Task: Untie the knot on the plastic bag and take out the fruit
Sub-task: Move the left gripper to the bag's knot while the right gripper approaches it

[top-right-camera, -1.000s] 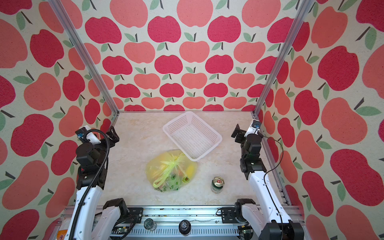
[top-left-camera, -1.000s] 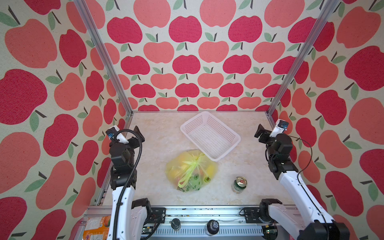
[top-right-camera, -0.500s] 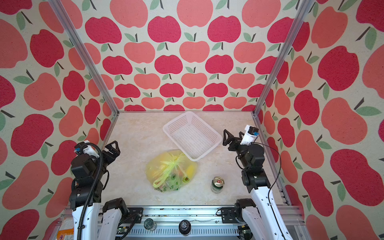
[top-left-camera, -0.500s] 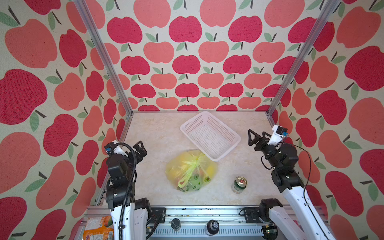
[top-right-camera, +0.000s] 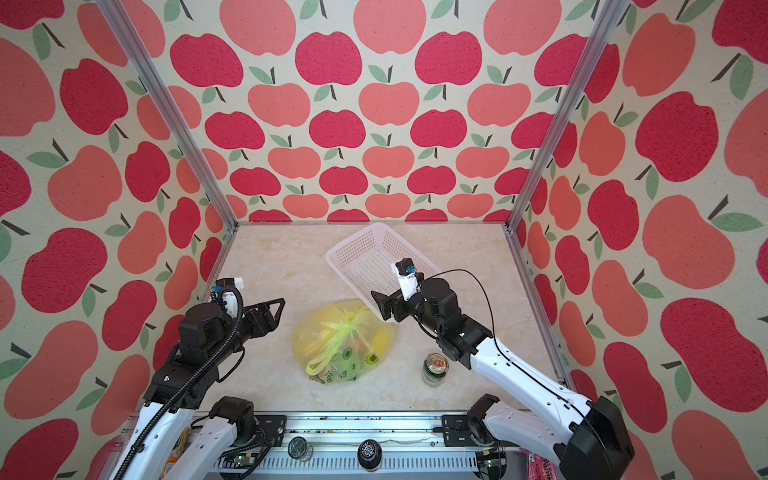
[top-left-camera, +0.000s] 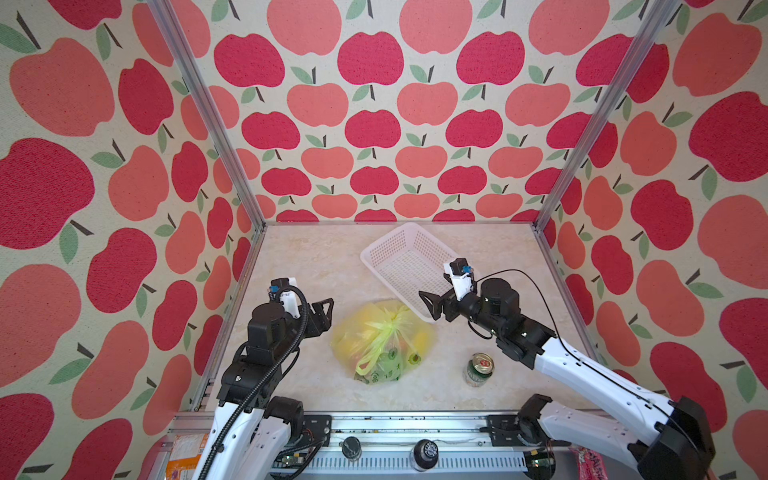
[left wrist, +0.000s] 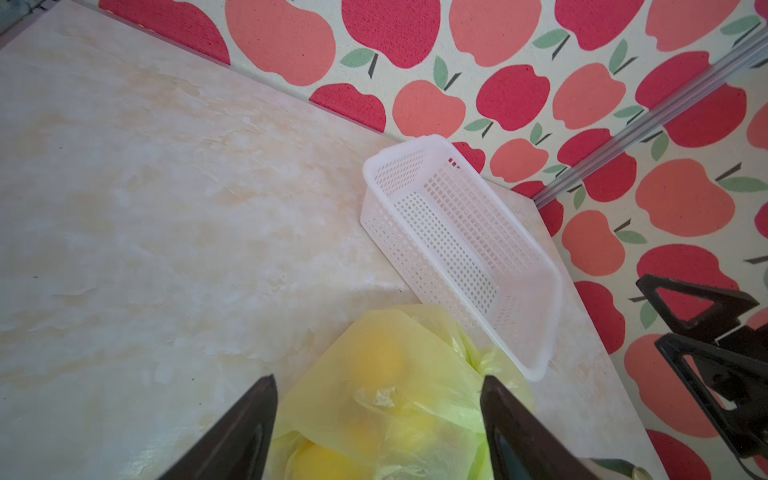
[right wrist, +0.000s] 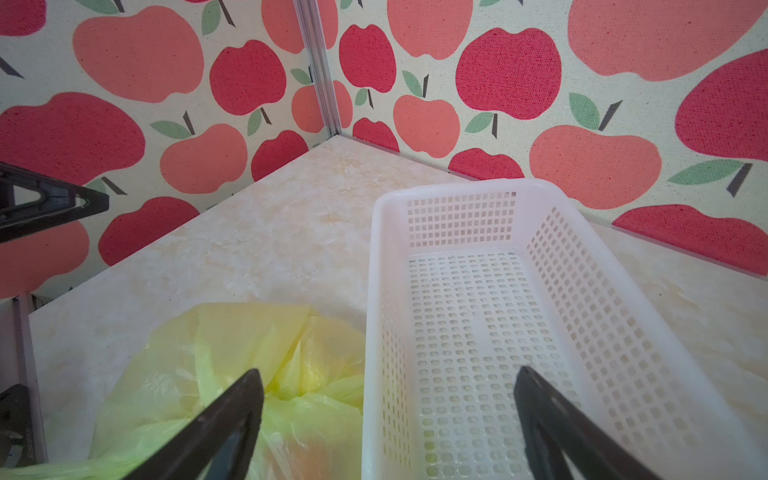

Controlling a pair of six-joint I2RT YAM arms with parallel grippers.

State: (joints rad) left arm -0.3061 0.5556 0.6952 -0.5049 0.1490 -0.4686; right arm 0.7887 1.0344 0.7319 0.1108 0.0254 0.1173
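- I look down into a booth walled in apple-print cloth. A pale marbled desk (top-left-camera: 316, 257) carries everything.
- The plastic bag (top-left-camera: 374, 332), thin and yellow, lies near the middle of the desk, towards the near edge, and is tied closed.
- Its far-right side meets the near corner of an empty white mesh basket (top-left-camera: 386, 249). I cannot tell whether they touch or sit just beside each other.
- The knot (top-left-camera: 392, 324) is a bunched yellow-green tie on top of the bag. A handle loop trails from it towards the near side.
- The fruit (top-left-camera: 423, 338) is all inside the bag. I make out yellow lumps through the film; the rest is too blurred to name.
- A green drink can (top-left-camera: 478, 370) stands upright to the right of the bag, apart from it.
- The left fingers (left wrist: 237, 436) are spread apart and hold nothing. They hang just left of the bag, pointing at it.
- The right fingers (right wrist: 220, 432) are also released and empty. They hang over the basket's near corner, just far-right of the bag, pointing left towards the knot.
- I judge this to be the approach: both arms flank the bag and the untying is not yet begun.
- Next I would pinch the tie or a loose strip beside it with one set of fingers, hold the opposite strip or the bag with the other, then pull apart gently.
- The film looks likely to slip or tear, and the whole bag may lift.
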